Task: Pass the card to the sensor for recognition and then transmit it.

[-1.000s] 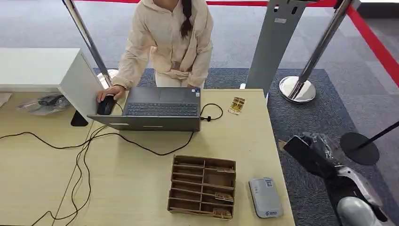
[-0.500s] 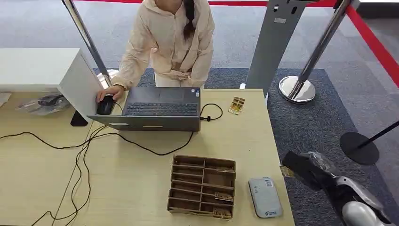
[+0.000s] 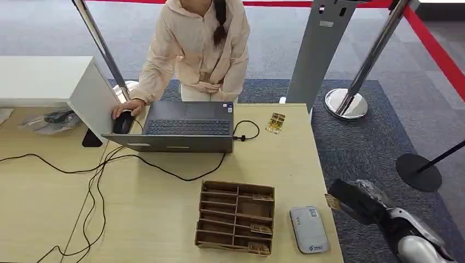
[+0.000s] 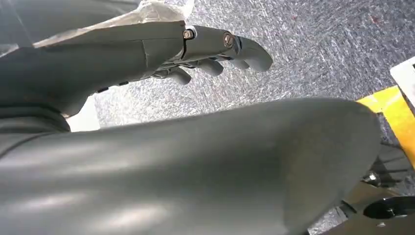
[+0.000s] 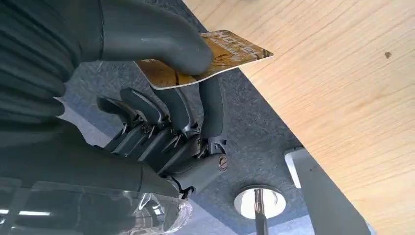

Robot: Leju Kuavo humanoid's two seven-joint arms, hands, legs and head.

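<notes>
My right hand (image 3: 356, 200) hovers just off the table's right edge, level with the grey card sensor (image 3: 309, 229) that lies flat near the front right corner. It pinches a gold card (image 5: 215, 58) between thumb and a finger; the card's edge (image 3: 331, 201) points toward the table. In the right wrist view the card sticks out over the edge of the wooden tabletop (image 5: 352, 88). My left hand (image 4: 210, 54) hangs over grey carpet with its fingers loosely curled and nothing in them.
A cardboard card holder (image 3: 236, 217) sits left of the sensor. A person (image 3: 194, 49) stands behind an open laptop (image 3: 181, 127), one hand on a mouse (image 3: 123, 123). Another gold card (image 3: 275, 123) lies at the far right. Cables (image 3: 98, 175) trail across the left. Barrier posts (image 3: 345, 104) stand on the carpet.
My right hand with the card has come down and toward me along the table's right edge, then edged slightly left toward the sensor. The person has shifted only slightly.
</notes>
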